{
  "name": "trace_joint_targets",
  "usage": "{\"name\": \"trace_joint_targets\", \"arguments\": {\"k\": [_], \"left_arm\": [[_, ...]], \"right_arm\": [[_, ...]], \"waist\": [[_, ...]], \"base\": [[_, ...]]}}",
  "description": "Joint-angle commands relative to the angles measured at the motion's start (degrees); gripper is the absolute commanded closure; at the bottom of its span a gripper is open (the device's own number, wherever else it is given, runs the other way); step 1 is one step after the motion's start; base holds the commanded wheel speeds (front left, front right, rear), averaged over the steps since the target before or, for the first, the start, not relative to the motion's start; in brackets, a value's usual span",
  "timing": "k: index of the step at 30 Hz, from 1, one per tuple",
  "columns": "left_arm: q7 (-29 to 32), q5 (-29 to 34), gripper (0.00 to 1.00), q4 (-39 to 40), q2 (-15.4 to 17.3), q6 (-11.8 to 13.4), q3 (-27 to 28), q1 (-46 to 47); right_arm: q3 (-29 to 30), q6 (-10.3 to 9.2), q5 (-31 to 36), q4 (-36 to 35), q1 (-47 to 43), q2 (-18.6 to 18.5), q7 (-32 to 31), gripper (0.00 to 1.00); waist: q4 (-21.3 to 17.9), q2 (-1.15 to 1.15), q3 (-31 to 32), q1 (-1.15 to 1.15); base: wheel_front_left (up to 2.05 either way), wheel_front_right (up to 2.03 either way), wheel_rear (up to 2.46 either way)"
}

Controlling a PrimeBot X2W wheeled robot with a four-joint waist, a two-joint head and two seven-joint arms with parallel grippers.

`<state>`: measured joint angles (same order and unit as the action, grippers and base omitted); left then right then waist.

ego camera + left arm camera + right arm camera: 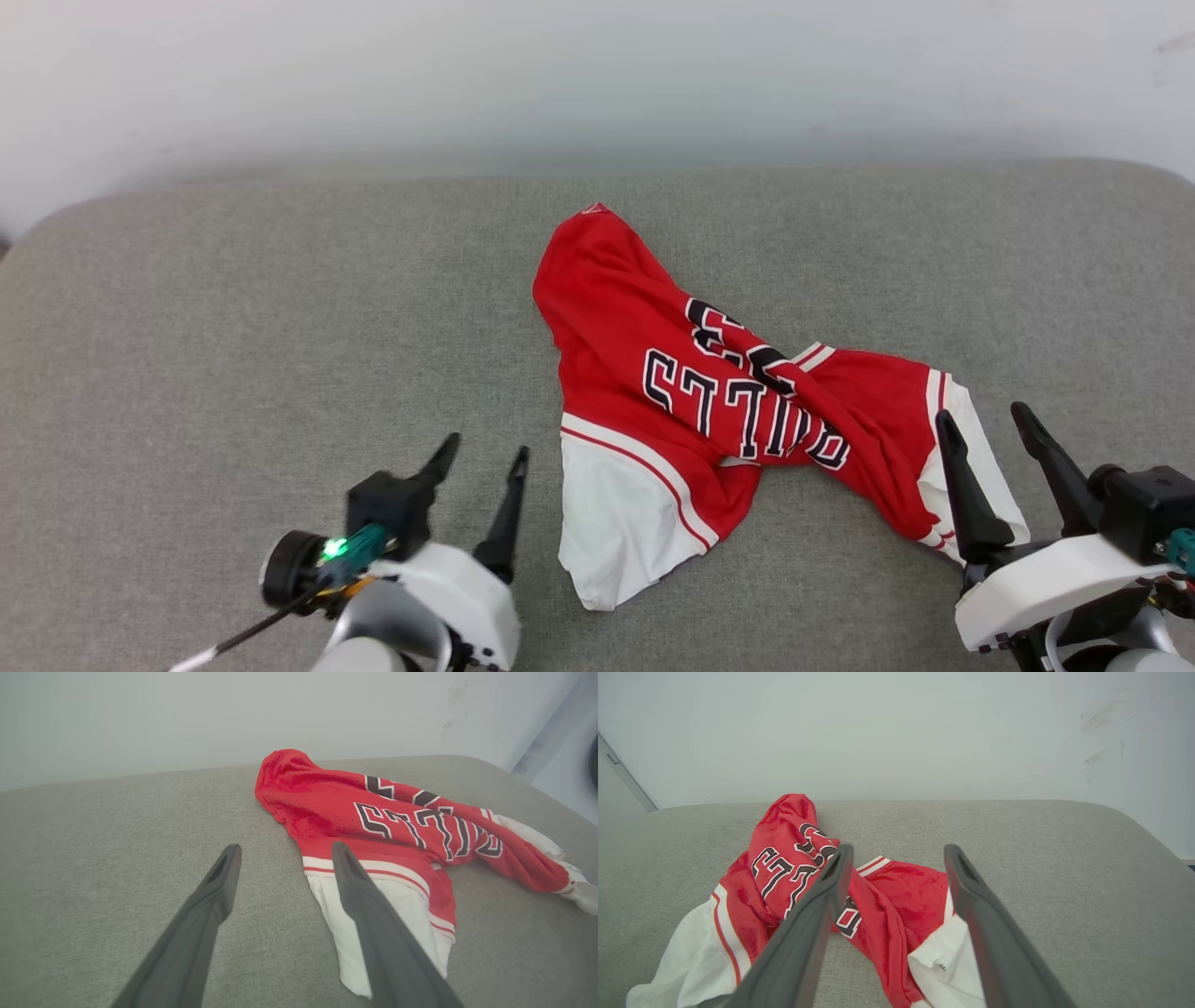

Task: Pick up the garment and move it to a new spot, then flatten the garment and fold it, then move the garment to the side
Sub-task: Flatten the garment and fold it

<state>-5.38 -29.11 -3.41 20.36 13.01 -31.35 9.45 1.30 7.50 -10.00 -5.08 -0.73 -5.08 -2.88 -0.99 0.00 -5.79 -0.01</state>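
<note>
Red garment [644,373] lies crumpled on grey cushion [233,308], white wall [560,75] behind.

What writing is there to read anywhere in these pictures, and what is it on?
"BULLS": black, white-edged letters on the red shirt, upside down in the head view.
Large number beside it: folded into creases, not readable whole.
Small mark on the white sleeve: too small to read.

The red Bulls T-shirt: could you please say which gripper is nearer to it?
Right. The right gripper reaches over one white sleeve of the T-shirt; the left gripper sits apart beside the other sleeve.
</note>
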Motion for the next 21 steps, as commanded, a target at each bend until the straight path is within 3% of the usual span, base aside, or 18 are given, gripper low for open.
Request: {"name": "trace_joint_targets", "arguments": {"k": [1,6,14,21], "left_arm": [[3.0,-0.2,0.0,0.2,0.1,-1.4,-1.5,1.9],[15.3,-0.6,0.0,-0.5,0.8,-5.6,-7.2,6.2],[35.3,-3.6,0.0,-4.4,2.0,-8.9,-13.1,9.7],[42.6,-4.6,0.0,-8.4,2.1,-9.2,-15.2,10.6]], "right_arm": [[-0.1,-0.02,0.3,-0.5,0.0,-0.1,-0.1,0.0],[0.5,-0.02,0.2,-0.8,0.2,0.1,-0.5,0.0],[-0.5,-0.02,-0.5,0.1,1.7,0.7,0.2,0.0],[-0.9,-0.02,-1.2,1.4,2.4,1.3,1.3,0.0]], "waist": [[-0.1,0.0,-0.8,0.01],[-0.4,0.0,-2.1,0.01],[-2.5,0.0,-4.0,0.01],[-4.6,0.0,-6.4,0.01]], "base": [[0.0,0.0,0.0],[0.0,0.0,0.0],[0.0,0.0,0.0],[0.0,0.0,0.0]]}}
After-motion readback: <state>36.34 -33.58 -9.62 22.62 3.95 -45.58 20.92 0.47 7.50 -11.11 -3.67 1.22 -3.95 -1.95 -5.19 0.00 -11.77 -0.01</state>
